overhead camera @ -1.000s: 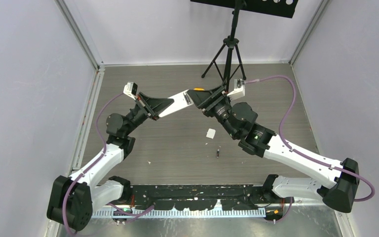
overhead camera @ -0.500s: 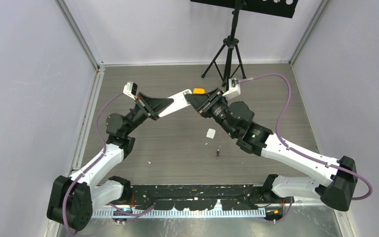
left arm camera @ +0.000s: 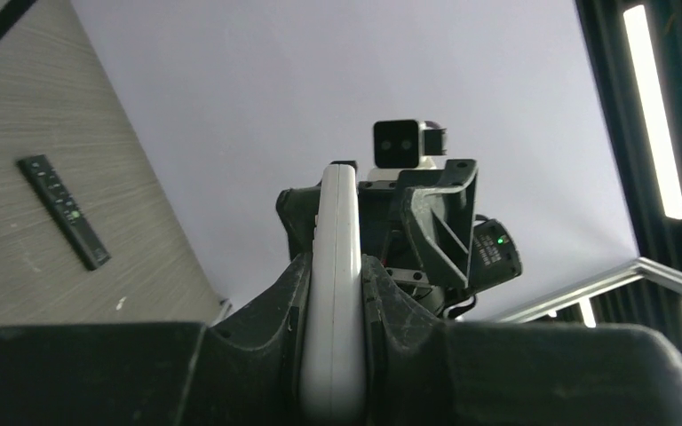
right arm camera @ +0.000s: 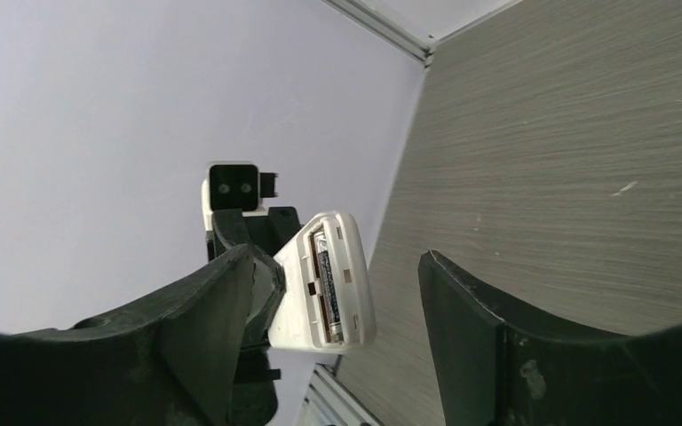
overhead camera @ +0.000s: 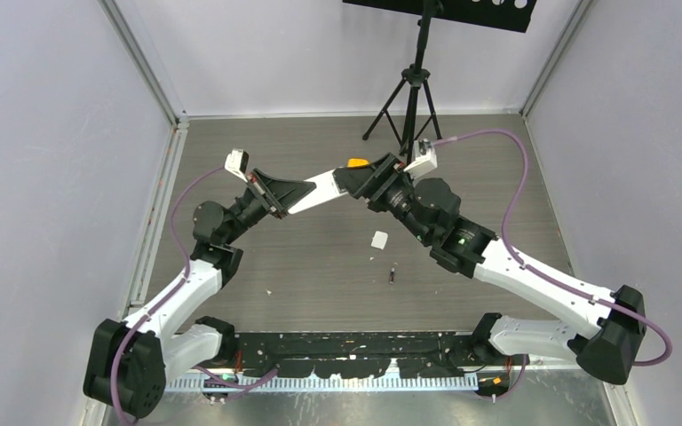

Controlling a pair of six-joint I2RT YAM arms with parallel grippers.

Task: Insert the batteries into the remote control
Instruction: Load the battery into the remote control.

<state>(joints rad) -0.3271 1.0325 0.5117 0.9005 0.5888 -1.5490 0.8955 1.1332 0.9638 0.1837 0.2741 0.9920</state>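
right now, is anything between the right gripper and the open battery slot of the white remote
Nothing visible does. The right gripper, jaws open, directly faces the uncovered bay of the white plastic remote control, where a dark cylindrical battery already sits. The left gripper clamps the remote's other end, clear of that path.

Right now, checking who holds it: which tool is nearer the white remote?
Left. The left tool is shut on the white remote; the right tool stands open at its far end, apparently not touching.
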